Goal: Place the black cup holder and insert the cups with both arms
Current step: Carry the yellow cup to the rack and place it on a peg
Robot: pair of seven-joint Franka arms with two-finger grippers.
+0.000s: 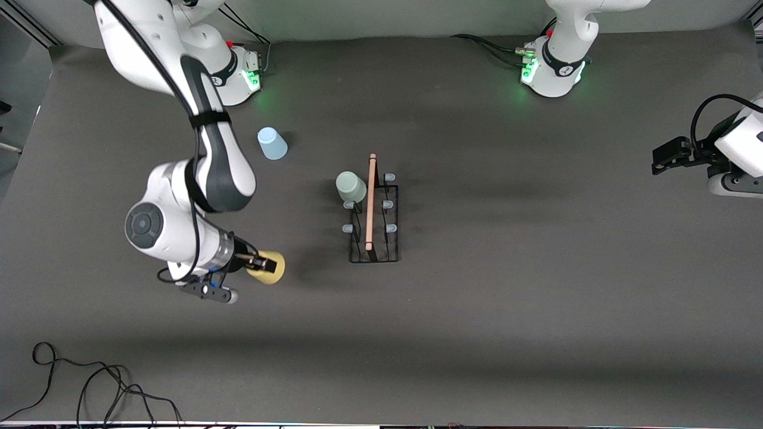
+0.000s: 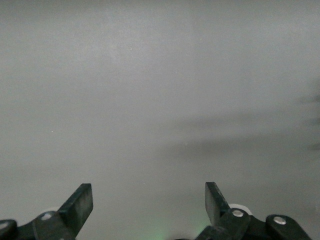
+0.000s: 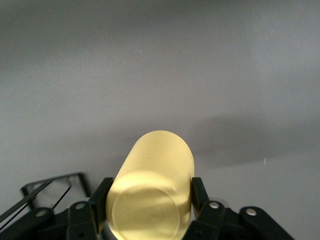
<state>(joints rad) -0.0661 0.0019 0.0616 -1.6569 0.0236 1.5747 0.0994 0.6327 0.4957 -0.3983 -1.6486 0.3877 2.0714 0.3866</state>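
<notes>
The black cup holder stands at the table's middle with its wooden rod handle on top. The pale green cup sits upside down on one of its pegs, on the side toward the right arm's end. The pale blue cup stands upside down on the table near the right arm's base. My right gripper is shut on the yellow cup, held upside down over the table beside the holder; the right wrist view shows the cup between the fingers. My left gripper waits open and empty at the left arm's end; it also shows in the left wrist view.
A corner of the holder shows in the right wrist view. Loose black cables lie at the table's near edge, toward the right arm's end. The two green-lit bases stand along the table's back edge.
</notes>
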